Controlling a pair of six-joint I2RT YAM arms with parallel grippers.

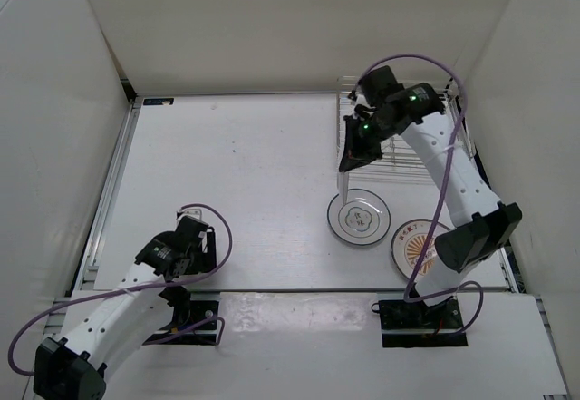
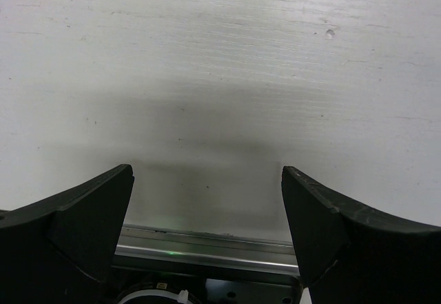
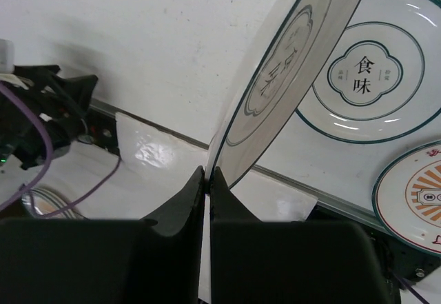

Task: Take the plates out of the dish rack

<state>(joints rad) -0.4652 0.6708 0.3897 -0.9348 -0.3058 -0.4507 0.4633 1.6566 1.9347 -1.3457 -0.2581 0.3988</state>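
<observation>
My right gripper (image 1: 350, 160) (image 3: 208, 174) is shut on the rim of a dark-ringed plate (image 3: 289, 63) and holds it tilted on edge in the air. In the top view this plate shows as a thin white sliver (image 1: 342, 187) above the table, left of the dish rack (image 1: 403, 160). A second dark-ringed plate (image 1: 358, 216) (image 3: 375, 73) lies flat on the table below it. The orange sunburst plate (image 1: 412, 244) (image 3: 417, 197) lies flat beside that one, partly hidden by my right arm. My left gripper (image 1: 195, 248) (image 2: 207, 180) is open and empty over bare table.
The rack stands at the back right against the white wall, mostly hidden by my right arm. White walls enclose the table on three sides. A metal rail (image 2: 207, 252) runs along the near table edge below my left gripper.
</observation>
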